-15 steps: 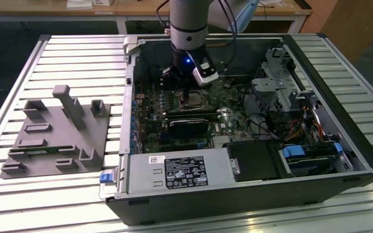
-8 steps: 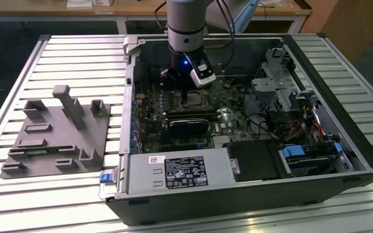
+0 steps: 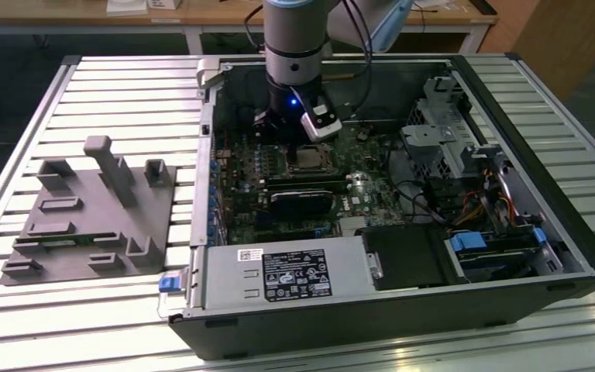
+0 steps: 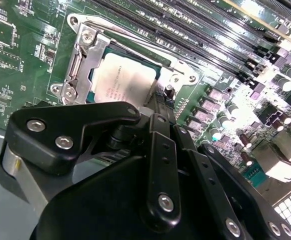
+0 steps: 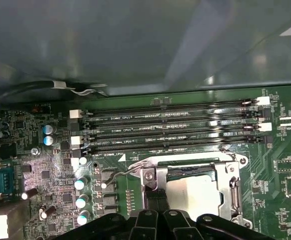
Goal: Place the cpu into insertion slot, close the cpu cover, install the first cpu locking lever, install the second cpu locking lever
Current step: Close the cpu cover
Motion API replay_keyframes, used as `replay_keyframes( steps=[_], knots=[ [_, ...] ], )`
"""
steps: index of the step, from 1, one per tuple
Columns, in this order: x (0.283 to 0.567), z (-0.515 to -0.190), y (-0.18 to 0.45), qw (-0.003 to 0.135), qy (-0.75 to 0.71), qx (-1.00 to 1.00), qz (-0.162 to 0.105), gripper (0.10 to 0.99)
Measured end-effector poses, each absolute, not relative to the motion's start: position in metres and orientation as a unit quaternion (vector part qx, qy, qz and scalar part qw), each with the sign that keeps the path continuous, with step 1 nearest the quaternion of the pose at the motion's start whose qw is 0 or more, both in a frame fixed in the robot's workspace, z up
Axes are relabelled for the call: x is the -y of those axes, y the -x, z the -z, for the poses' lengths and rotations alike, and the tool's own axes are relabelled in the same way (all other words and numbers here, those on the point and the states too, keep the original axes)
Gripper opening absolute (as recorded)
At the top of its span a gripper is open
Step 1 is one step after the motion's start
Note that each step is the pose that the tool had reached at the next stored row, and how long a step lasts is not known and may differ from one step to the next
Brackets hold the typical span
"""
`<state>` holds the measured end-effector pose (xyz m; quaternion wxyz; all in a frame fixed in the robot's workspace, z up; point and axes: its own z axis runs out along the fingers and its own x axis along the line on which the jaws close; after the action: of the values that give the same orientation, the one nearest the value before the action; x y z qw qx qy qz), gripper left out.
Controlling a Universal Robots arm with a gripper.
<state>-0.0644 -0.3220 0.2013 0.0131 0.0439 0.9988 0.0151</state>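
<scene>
While your pincer [image 5: 157,200] hangs low over the socket, its two black fingers pressed together with nothing between them, the cpu [image 5: 190,192] lies flat in the slot [image 5: 191,173]. Its pale face shows through the window of the cover [image 5: 231,190], which looks lowered around it.

Your main risk, as I judge it, is at the fingertips. They sit at the cover's edge, just beside the cpu, and a sideways slip would drag hard tips across that face or off onto the board [image 5: 30,150]. The lever [image 5: 120,173] stands out from the socket and looks unlatched. Being thin, springy wire, it can skate out from under a smooth finger and whip toward the capacitors [image 5: 80,182] near it. If the cpu is not seated square, pressing on the cover would load whatever lies beneath, and you cannot check that from here.

The cover is thin, bright stamped metal, glossy, with screw heads at its corners. The cpu is a flat square of dull silvery tan. The lever is round bent wire. The board is green and crowded with small parts, the capacitors being short shiny cylinders. The memory slots [image 5: 170,130], just beside the socket, are long, narrow and black.

The case [image 3: 545,232] is a dark sheet-metal box lying open on a ribbed metal surface [image 3: 122,101]. A grey blocky fixture [image 3: 80,217] stands at the exterior view's left.
</scene>
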Motion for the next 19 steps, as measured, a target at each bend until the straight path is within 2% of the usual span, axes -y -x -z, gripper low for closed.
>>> replay_keyframes(
  steps=[19],
  knots=[
    [0.322,-0.201,0.052,0.013,-0.044,-0.999,-0.015,0.106]
  ],
)
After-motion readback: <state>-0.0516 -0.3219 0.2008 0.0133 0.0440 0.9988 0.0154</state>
